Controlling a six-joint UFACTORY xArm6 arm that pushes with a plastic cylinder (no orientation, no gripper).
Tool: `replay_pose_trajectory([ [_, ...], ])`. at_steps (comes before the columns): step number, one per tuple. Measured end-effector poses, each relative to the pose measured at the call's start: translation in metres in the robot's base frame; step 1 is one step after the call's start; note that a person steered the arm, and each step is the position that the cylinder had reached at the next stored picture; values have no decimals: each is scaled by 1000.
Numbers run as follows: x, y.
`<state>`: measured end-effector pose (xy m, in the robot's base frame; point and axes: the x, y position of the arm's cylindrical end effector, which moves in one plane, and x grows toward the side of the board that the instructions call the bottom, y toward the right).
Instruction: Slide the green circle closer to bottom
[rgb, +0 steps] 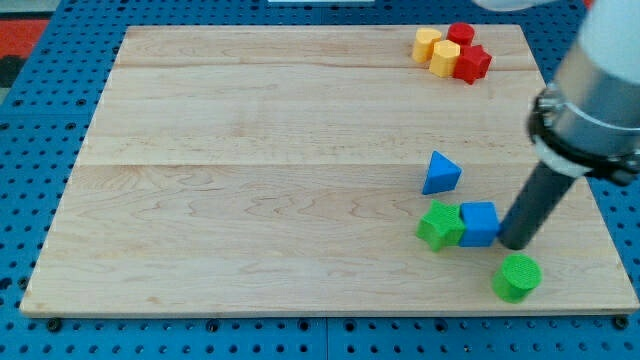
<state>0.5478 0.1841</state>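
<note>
- Green circle (517, 277) sits near the board's (250, 180) bottom edge, at the view's lower right
- My tip (513, 243), a bare rod with no jaws and holding nothing, stands just behind it, beside the blue cube (479, 223); judged well placed to push downward
- Count: green 2 (circle, green star (439, 224)); blue 2 (cube, blue triangle (440, 173)); yellow blocks (437, 50) 2; red blocks (467, 55) 2

place: robotics lab | evidence: blue perforated mounting base (30, 150); wooden board (250, 180); robot arm (600, 90)
</note>
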Motion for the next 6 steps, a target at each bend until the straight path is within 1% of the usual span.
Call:
replay_pose_trajectory([
  [1,-6,39],
  [2,16,89],
  [3,45,13],
  [4,43,-21],
  [5,37,-93],
  [6,17,-44],
])
